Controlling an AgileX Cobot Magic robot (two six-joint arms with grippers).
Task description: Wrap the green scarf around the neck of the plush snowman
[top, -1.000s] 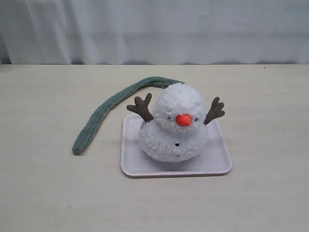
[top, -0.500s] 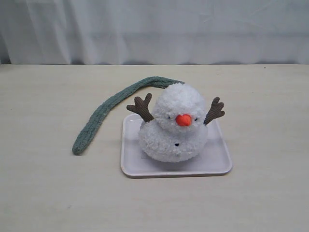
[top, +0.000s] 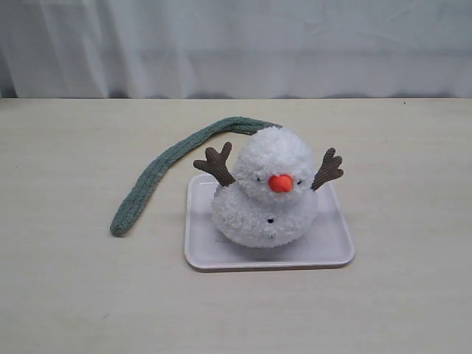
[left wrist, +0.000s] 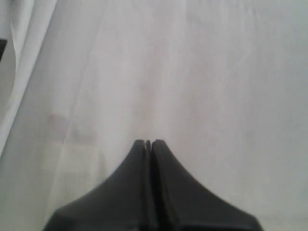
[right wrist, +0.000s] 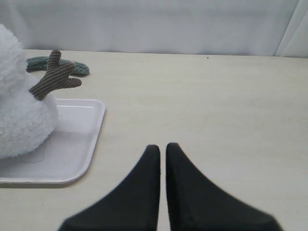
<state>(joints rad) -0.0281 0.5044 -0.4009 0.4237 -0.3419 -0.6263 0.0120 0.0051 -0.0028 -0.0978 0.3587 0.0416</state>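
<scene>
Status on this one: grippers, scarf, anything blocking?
Shut and empty: left gripper, right gripper. Scarf on table behind snowman, not wrapped. Snowman on tray. Nothing blocking.

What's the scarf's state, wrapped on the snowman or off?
Off: the green scarf lies stretched along the table, one end passing behind the plush snowman.

Before me: tray (top: 335, 242), table (top: 74, 295), curtain (top: 236, 44)
The pale tray with rounded corners lies flat on the light table; the white curtain hangs in folds behind the table's far edge.
</scene>
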